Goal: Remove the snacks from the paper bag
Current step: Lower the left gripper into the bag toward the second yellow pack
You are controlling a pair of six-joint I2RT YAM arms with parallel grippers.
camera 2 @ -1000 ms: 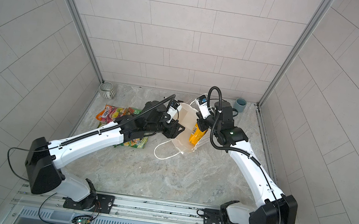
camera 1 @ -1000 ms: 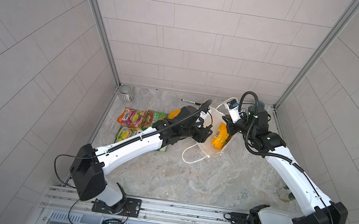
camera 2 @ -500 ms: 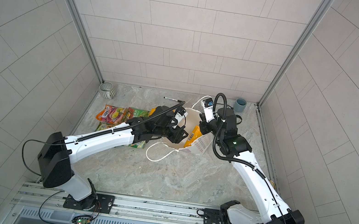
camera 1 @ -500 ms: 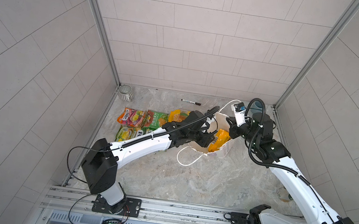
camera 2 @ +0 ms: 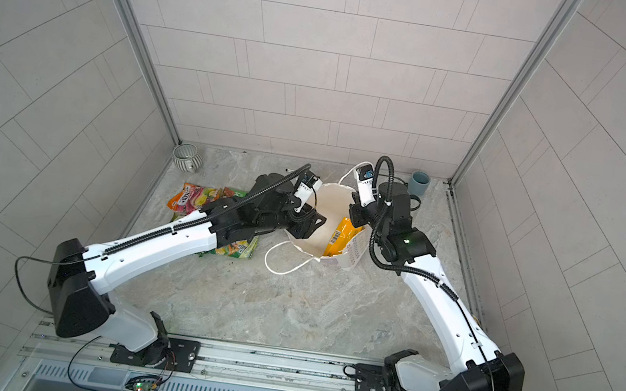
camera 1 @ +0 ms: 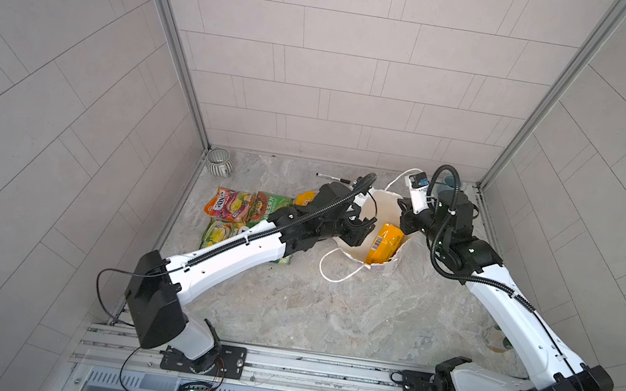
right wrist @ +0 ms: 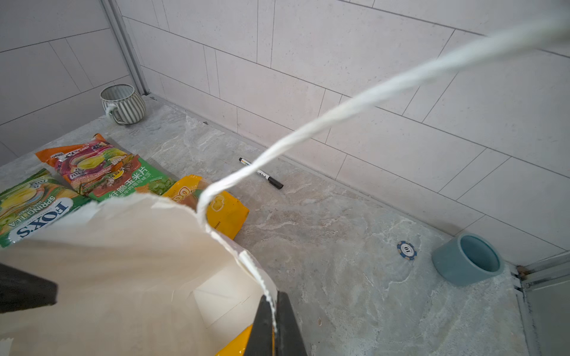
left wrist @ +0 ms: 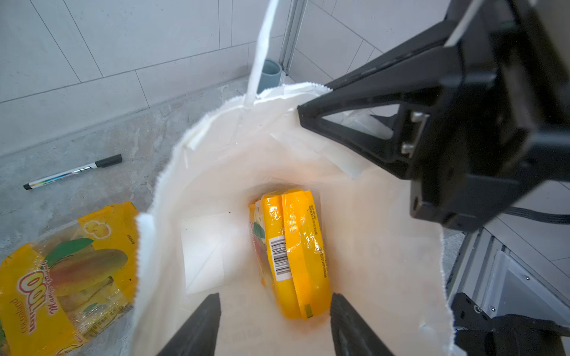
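Snacks (right wrist: 92, 165), one yellow packet (left wrist: 290, 252) inside paper bag (left wrist: 370, 246), five outside

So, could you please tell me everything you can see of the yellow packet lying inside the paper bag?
The yellow packet is glossy, crinkled plastic, yellow-orange, seen from its back: a lengthwise seam, fine print and a white barcode label. It looks sealed and plump. It lies alone deep inside the white paper bag, resting on the bag's inner paper. The open left claw hovers at the bag's mouth, one finger to each side, not touching it.
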